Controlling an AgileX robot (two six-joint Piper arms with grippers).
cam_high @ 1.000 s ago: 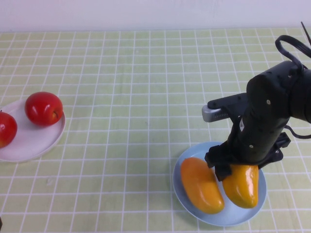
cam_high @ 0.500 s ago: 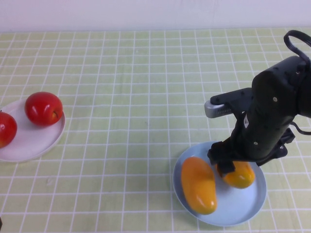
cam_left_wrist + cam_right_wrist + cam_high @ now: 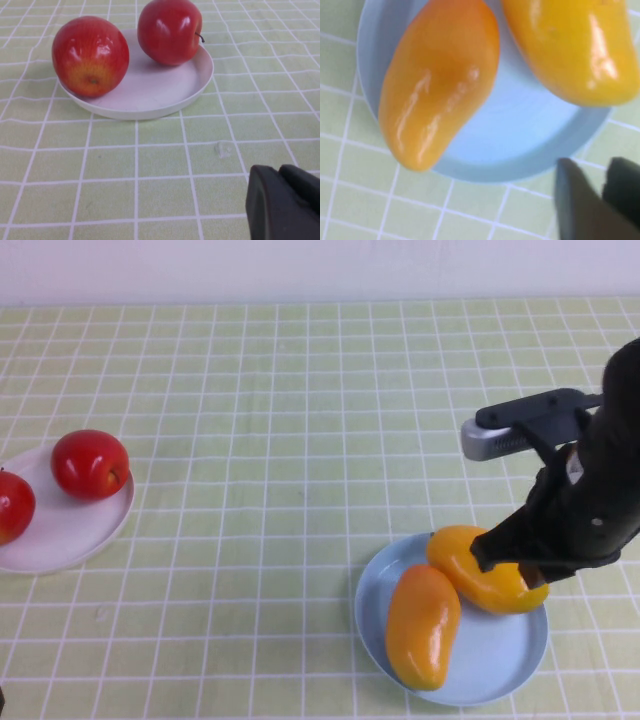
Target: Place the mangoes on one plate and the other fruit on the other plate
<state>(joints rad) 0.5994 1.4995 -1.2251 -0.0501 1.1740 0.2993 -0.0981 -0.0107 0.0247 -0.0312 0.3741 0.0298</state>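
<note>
Right gripper (image 3: 512, 570) over checked tablecloth (image 3: 280, 420)

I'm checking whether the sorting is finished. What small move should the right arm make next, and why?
Probably lift the right gripper clear and retreat from the light blue plate. Both mangoes lie on that plate, released, and both apples sit on the white plate. The left gripper rests shut near the white plate.

Mangoes (image 3: 425, 625) on right plate (image 3: 500, 670), apples (image 3: 90, 464) left.
</note>
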